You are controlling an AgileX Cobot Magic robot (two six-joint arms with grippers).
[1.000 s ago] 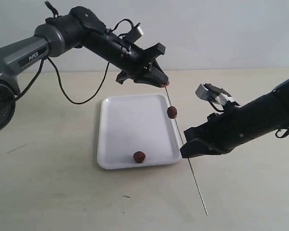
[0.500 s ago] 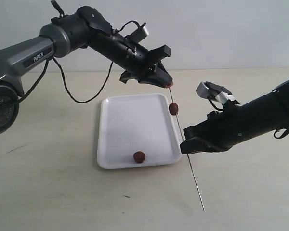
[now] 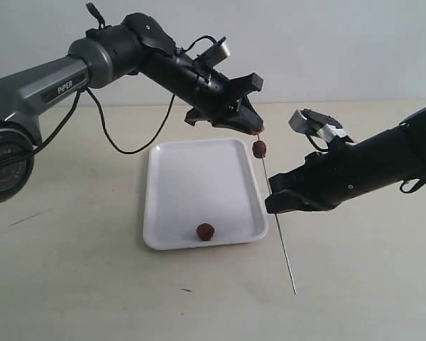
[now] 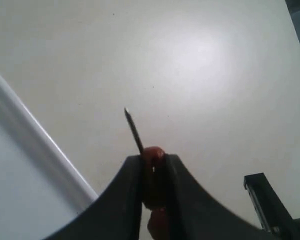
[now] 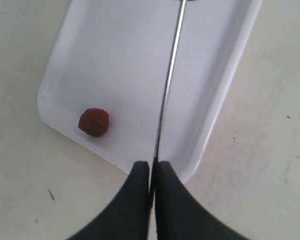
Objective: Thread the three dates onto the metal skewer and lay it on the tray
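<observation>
Pushing the second date (image 4: 152,155) onto the metal skewer (image 3: 280,238) with my left gripper (image 3: 255,129) squeezed on it. My right gripper (image 3: 272,204) pinches the skewer just right of the tray (image 3: 150,206), and one date (image 3: 259,148) is threaded already. I think the last date (image 3: 206,231), at the tray's near side, is left to do

The thin grey skewer (image 3: 284,249) stood steeply tilted beside the white tray (image 3: 199,177), its point through the top date (image 4: 153,155), a second date (image 3: 259,148) just below. The third date (image 3: 206,231) lay loose inside the tray.
</observation>
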